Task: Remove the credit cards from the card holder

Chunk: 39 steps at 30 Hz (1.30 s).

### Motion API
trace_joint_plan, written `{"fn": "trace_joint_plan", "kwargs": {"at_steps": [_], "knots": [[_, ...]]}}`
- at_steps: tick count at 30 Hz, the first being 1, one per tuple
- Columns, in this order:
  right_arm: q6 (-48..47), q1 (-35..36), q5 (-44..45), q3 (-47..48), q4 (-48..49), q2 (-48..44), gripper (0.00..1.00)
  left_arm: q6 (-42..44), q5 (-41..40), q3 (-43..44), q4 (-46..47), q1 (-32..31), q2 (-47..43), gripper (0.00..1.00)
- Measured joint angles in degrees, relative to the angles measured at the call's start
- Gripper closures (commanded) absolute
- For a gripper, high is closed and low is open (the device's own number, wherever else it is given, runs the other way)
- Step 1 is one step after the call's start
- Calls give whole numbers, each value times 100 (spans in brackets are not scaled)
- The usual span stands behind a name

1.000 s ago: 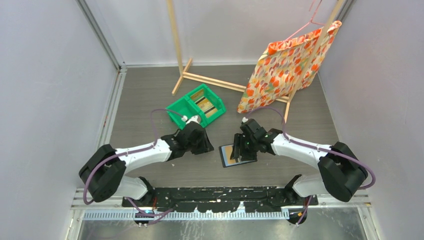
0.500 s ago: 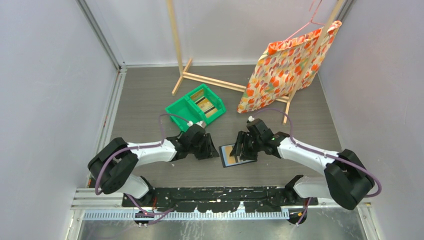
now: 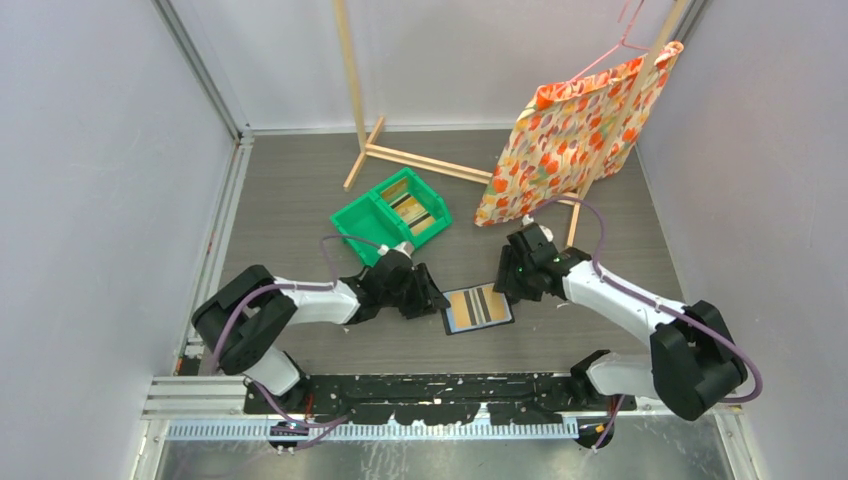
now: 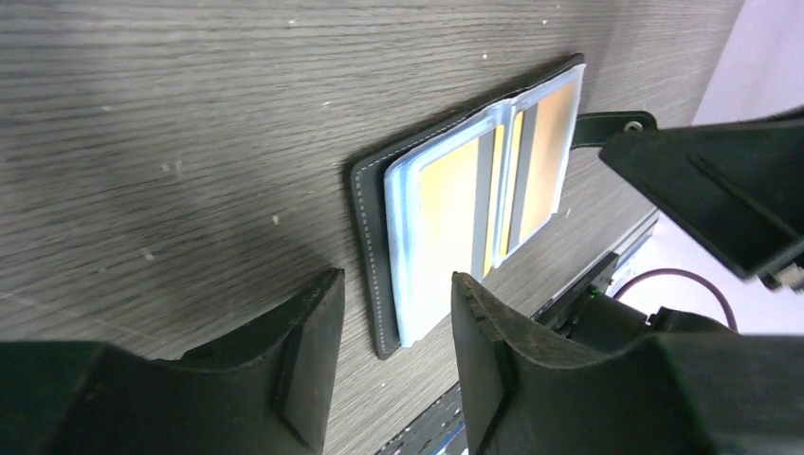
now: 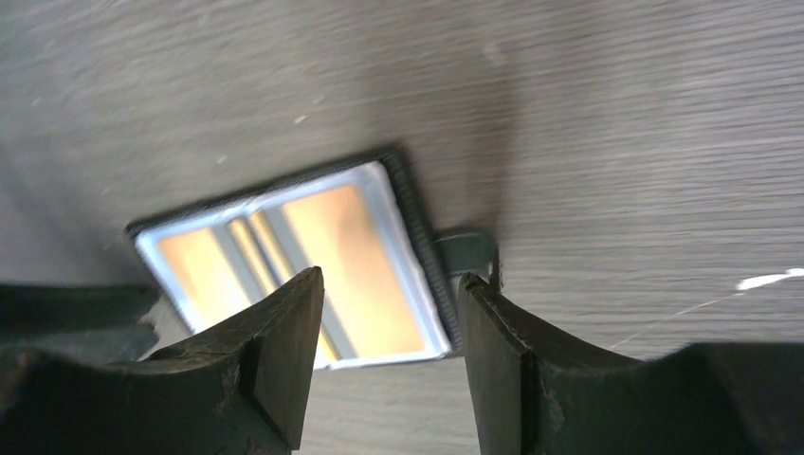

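Credit cards, thin orange rectangles with dark stripes, sit sleeved in the flat navy bi-fold card holder, which lies open just nearside of the green two-compartment plastic bin. The left gripper and right gripper flank it, both parted and empty. One should pin the cover while the other pinches a card's edge and slides it out flat. How many cards are stacked is hidden.

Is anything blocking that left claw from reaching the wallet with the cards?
Nothing visible. Only bare table lies between the left gripper and the card holder, which lies open; the credit cards sit inside pale sleeves.
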Motion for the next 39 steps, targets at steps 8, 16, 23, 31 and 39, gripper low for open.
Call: {"fn": "trace_joint_plan", "kwargs": {"at_steps": [8, 16, 23, 31, 39], "knots": [[-160, -645, -44, -31, 85, 350, 41, -236, 72, 13, 887, -85, 411, 50], [-114, -931, -647, -332, 686, 487, 41, -542, 240, -151, 2076, -83, 868, 50], [-44, -981, -890, -411, 986, 514, 41, -629, 326, -210, 2455, -79, 1021, 50], [52, -999, -1049, -494, 1246, 516, 41, -566, 334, -369, 2577, -79, 938, 52], [92, -999, -1137, -511, 1373, 549, 41, -461, 490, -385, 2691, -79, 1021, 64]]}}
